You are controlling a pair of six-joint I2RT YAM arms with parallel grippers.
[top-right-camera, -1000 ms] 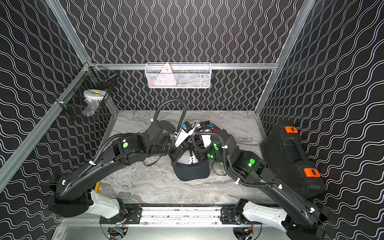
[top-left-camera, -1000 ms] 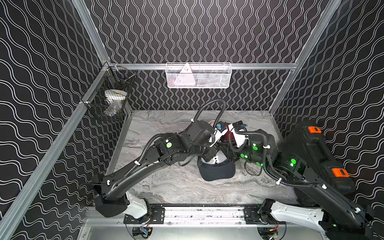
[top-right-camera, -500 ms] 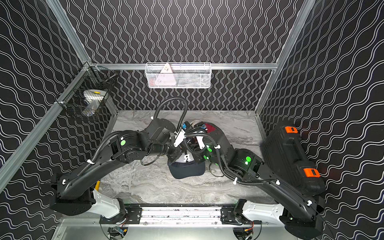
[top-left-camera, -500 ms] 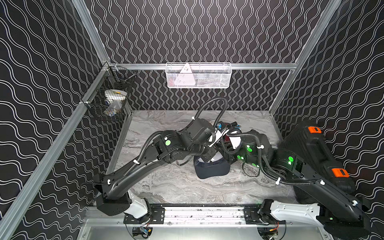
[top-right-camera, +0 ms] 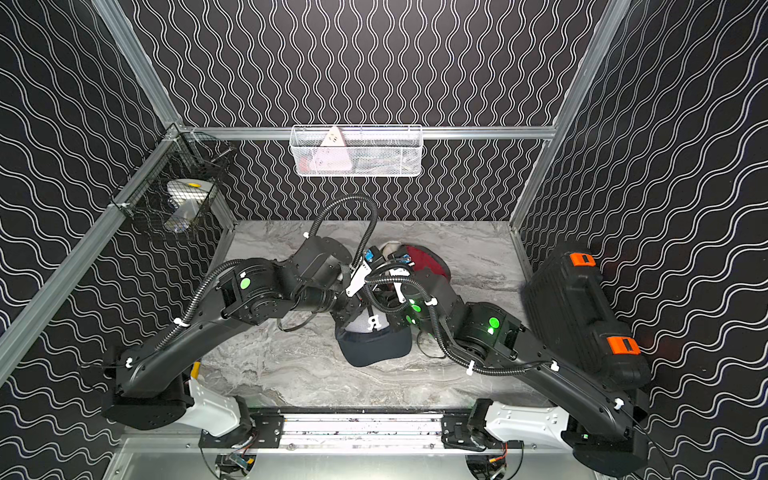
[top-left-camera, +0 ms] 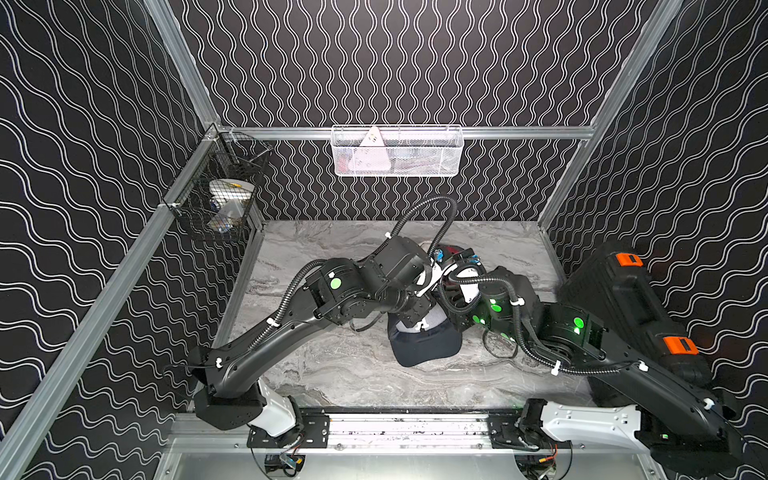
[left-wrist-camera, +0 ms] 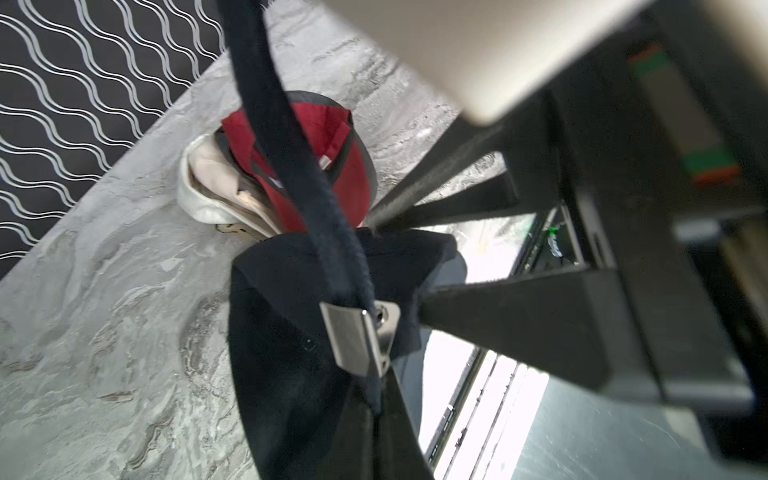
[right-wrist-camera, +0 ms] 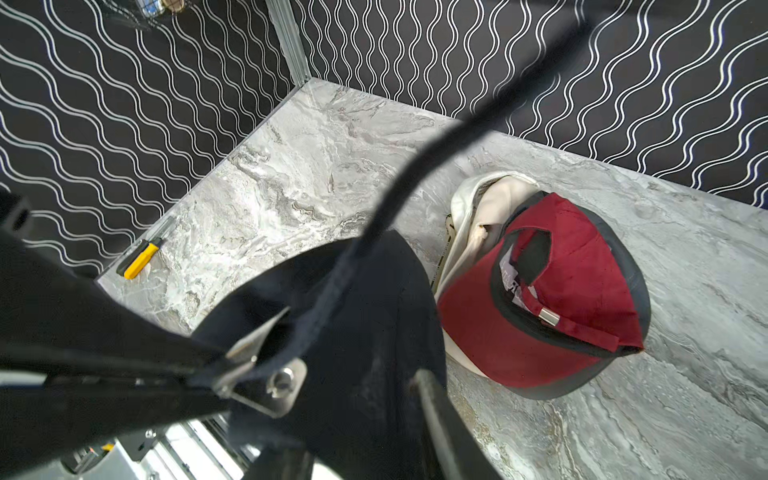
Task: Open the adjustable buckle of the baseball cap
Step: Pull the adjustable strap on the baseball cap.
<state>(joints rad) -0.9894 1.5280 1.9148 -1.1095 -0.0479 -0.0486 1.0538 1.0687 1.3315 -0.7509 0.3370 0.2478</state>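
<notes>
Now the right gripper (right-wrist-camera: 320, 372) has pushed in closer, half open, with one finger near the buckle (right-wrist-camera: 266, 374). The left gripper (left-wrist-camera: 374, 226) stays pinched shut on the cap (top-left-camera: 424, 349), near the red cap (right-wrist-camera: 552, 291). The buckle looks nearly open.

Both arms bent inward, left claw (left-wrist-camera: 390, 232) clamped shut, right claw (right-wrist-camera: 328, 374) part-open

Black wavy-lined walls (top-left-camera: 415, 62), grey marble tabletop (top-left-camera: 353, 374)
</notes>
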